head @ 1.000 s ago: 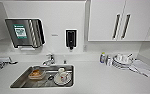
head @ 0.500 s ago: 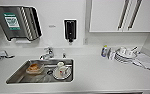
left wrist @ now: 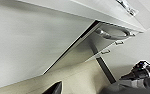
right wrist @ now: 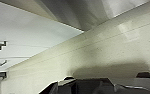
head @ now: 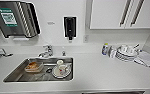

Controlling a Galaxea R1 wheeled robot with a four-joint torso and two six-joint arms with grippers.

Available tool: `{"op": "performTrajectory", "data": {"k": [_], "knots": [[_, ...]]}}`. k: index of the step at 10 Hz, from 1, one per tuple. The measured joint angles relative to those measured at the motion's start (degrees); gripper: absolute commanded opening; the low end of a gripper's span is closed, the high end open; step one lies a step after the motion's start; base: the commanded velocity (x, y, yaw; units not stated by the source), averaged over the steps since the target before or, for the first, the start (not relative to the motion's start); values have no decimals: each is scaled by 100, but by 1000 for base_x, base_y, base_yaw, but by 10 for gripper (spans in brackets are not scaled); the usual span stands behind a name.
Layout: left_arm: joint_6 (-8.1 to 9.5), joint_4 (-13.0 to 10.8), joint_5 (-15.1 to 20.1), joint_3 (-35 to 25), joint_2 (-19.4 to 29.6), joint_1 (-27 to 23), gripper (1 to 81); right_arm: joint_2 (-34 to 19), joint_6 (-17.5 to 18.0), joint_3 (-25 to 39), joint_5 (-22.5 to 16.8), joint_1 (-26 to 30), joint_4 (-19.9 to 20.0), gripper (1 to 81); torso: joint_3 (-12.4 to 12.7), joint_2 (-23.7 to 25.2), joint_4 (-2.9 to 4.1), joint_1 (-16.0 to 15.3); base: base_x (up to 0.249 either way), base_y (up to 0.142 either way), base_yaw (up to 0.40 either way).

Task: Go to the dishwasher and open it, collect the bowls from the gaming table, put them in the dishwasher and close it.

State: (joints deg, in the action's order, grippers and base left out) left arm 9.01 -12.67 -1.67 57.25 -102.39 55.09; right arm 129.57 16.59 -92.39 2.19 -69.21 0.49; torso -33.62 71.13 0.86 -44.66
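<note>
The whole head view has shifted downward, so the camera has moved, not the things; the robot seems to be settling at the counter. White countertop (head: pixel 98 72) spans the view, cabinets (head: pixel 116 13) at 1 o'clock, sink (head: pixel 21 77) at 8, stacked white dishes (head: pixel 126 52) at 3. A dark strip (head: pixel 113 92) at 6 may be the dishwasher. I cannot tell how either gripper stands.

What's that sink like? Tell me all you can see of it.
The sink is a rectangular steel basin set into the white counter, with a ribbed floor and a dark drain. A chrome tap stands behind it. Inside lie a clear tub of something orange-brown on the left and a white plate carrying cups on the right. No water is running.
</note>
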Motion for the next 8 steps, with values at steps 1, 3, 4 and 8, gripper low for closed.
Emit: {"op": "performTrajectory", "data": {"k": [1, 3, 4, 8], "knots": [[2, 2, 10, -33, 35, -82, 811, -2, 2, 4, 9, 2, 0, 811, -2, -13, 0, 2, 0, 0, 0], [2, 13, 29, -57, -1, -401, 811, -22, 88, 39, -29, 79, 0, 811, -5, -15, 0, 0, 0, 0, 0], [2, 54, 88, -57, -69, -523, 811, -101, 206, 135, -38, 201, 0, 811, -5, -15, 0, 0, 0, 0, 0], [9, 137, 445, 223, -485, -553, 811, -1023, 735, 1080, -129, 859, 0, 811, -7, -15, 0, 0, 0, 0, 0]]}}
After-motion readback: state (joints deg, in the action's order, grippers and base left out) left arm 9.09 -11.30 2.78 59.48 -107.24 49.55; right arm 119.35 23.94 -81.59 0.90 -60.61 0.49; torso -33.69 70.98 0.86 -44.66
